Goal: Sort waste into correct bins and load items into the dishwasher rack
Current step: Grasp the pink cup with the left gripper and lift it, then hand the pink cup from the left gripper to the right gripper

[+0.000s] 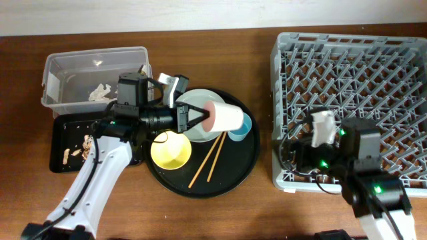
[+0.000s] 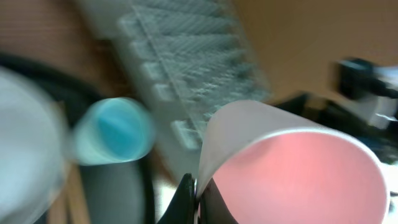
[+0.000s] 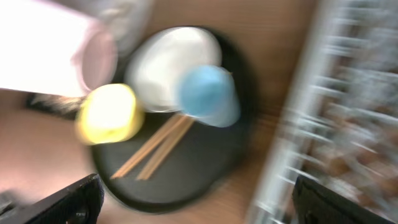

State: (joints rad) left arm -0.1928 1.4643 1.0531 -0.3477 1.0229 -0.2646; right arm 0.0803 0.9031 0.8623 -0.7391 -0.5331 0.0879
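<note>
The table (image 1: pixel 200 40) is a brown wood-grain surface that carries four items directly. At the left rear stands the clear plastic tub (image 1: pixel 50 83), with the shallow black tray (image 1: pixel 67 137) just in front of it on the robot's side; whether the two touch cannot be determined. The round black tray (image 1: pixel 233 170) lies near the centre, and the dishwasher rack (image 1: pixel 347 67) occupies the right side, separated from the round tray by a strip of bare wood.

The top view is bright and sharp. Both wrist views are very blurry, but the pale pink plastic cup (image 2: pixel 298 174) looks sharp in the left one.
</note>
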